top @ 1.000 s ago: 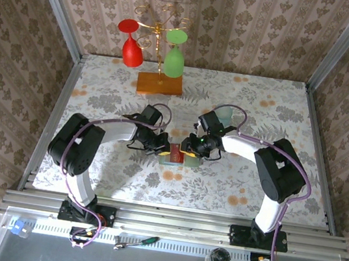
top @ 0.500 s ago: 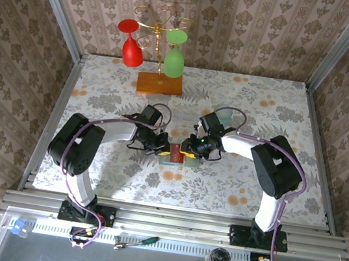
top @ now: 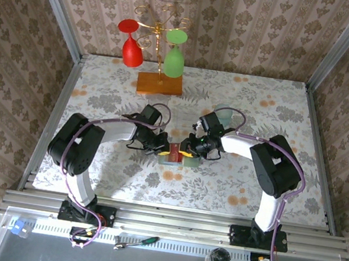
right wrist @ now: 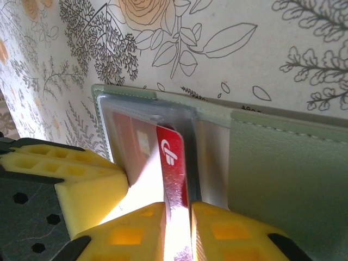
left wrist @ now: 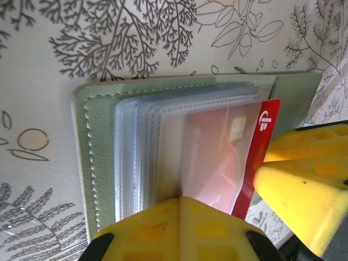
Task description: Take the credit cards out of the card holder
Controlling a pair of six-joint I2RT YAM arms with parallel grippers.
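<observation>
— Jaws?
— I saw the right jaws closing on the edge of the red card (right wrist: 173, 157), which stuck partway out of the clear sleeves (left wrist: 136, 157). The left jaws were pressed together, their tip down on those sleeves.
— And the card holder (right wrist: 283, 174)?
— It lay open and flat on the table (right wrist: 244, 43), between my two arms.
</observation>
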